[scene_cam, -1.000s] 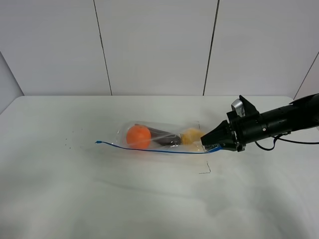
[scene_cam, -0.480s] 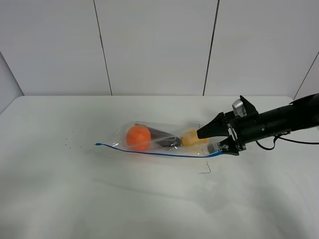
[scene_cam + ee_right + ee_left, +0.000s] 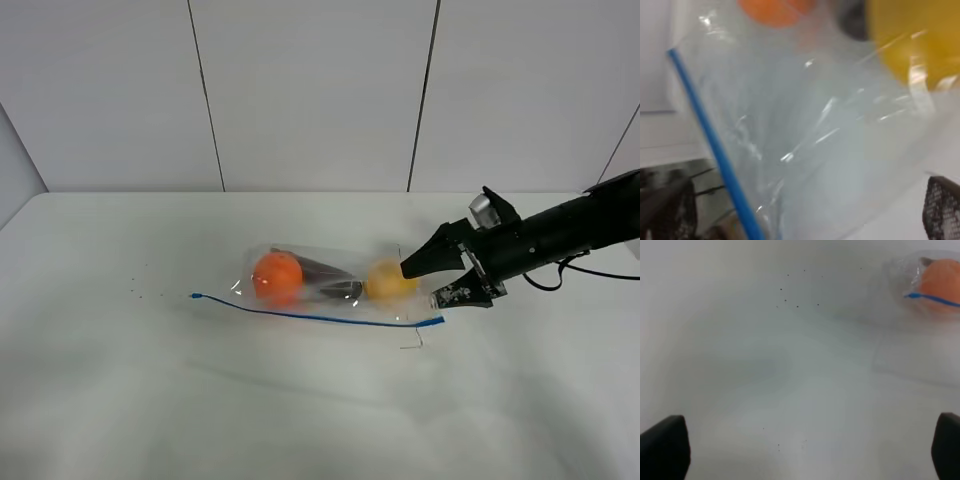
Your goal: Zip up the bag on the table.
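The clear bag [image 3: 330,290] lies on the white table [image 3: 200,400], with an orange [image 3: 277,276], a dark eggplant [image 3: 325,272] and a yellow pear [image 3: 387,279] inside. Its blue zipper strip [image 3: 320,317] runs along the front edge. My right gripper [image 3: 432,280] is open at the bag's right end, one finger above the other, by the pear. In the right wrist view the bag [image 3: 815,125] and zipper strip [image 3: 715,150] fill the gap of the open gripper [image 3: 805,215]. My left gripper [image 3: 805,445] is open and empty over bare table; the bag's orange end [image 3: 940,282] shows far off.
Small dark specks [image 3: 140,290] mark the table left of the bag, and a thin dark mark [image 3: 412,345] lies just in front of its right end. A black cable [image 3: 560,285] hangs below the right arm. A panelled wall [image 3: 300,100] stands behind the table.
My right gripper was shut on the bag's right end and has opened. The bag's right end and zipper strip have dropped flatter onto the table.
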{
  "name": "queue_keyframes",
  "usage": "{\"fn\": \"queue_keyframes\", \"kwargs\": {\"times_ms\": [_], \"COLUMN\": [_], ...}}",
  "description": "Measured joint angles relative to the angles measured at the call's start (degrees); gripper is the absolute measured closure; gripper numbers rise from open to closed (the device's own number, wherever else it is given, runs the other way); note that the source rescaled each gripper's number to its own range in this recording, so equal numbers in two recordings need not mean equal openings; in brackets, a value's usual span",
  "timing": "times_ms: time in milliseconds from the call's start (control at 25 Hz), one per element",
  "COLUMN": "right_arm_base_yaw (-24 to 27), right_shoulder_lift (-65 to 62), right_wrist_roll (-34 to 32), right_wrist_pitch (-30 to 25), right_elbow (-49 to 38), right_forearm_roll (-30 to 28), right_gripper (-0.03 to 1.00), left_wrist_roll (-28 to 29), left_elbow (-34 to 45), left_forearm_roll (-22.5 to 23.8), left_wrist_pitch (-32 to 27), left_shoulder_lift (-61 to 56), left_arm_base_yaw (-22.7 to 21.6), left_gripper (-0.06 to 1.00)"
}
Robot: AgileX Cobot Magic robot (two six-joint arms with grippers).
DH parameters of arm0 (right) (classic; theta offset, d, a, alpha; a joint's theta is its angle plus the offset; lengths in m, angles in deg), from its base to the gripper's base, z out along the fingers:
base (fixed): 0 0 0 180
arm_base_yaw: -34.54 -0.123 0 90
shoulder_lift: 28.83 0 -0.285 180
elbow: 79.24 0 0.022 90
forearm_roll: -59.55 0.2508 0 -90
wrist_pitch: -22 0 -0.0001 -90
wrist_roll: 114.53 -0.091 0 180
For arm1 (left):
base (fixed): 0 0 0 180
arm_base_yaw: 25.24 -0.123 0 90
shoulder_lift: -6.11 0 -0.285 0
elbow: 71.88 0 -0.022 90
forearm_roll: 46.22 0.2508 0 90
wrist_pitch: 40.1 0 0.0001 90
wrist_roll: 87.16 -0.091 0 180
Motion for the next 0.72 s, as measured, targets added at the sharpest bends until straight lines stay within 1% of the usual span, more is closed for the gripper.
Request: {"fn": "queue_keyframes", "kwargs": {"times_ms": [80,120,240,280,360,440,480,560,600,720], "right_arm_base_yaw": [0.0,0.0,0.0,0.0,0.0,0.0,0.0,0.0,0.0,0.0], "right_shoulder_lift": [-1.9,-3.0,-6.7,-7.9,-9.8,-11.0,-11.3,-11.9,-12.1,-12.3], "right_wrist_roll": [-5.6,-9.3,-22.2,-27.4,-37.2,-47.1,-51.5,-57.2,-58.7,-59.7], "right_wrist_pitch": [3.9,6.3,13.2,15.3,17.4,17.5,17.4,16.8,16.8,16.8], "right_elbow": [1.5,2.1,2.7,2.8,2.8,2.8,2.8,2.8,2.8,2.8], "right_forearm_roll": [-6.6,-10.9,-26.5,-33.0,-45.7,-58.6,-63.9,-70.5,-72.1,-72.7], "right_gripper": [-0.03,-0.03,-0.03,-0.03,-0.03,-0.03,-0.03,-0.03,-0.03,-0.03], "left_wrist_roll": [0.0,0.0,0.0,0.0,0.0,0.0,0.0,0.0,0.0,0.0], "left_elbow": [0.0,0.0,0.0,0.0,0.0,0.0,0.0,0.0,0.0,0.0], "left_forearm_roll": [0.0,0.0,0.0,0.0,0.0,0.0,0.0,0.0,0.0,0.0], "left_wrist_pitch": [0.0,0.0,0.0,0.0,0.0,0.0,0.0,0.0,0.0,0.0], "left_shoulder_lift": [0.0,0.0,0.0,0.0,0.0,0.0,0.0,0.0,0.0,0.0], "left_arm_base_yaw": [0.0,0.0,0.0,0.0,0.0,0.0,0.0,0.0,0.0,0.0], "left_gripper": [-0.05,-0.05,-0.05,-0.05,-0.05,-0.05,-0.05,-0.05,-0.05,-0.05]}}
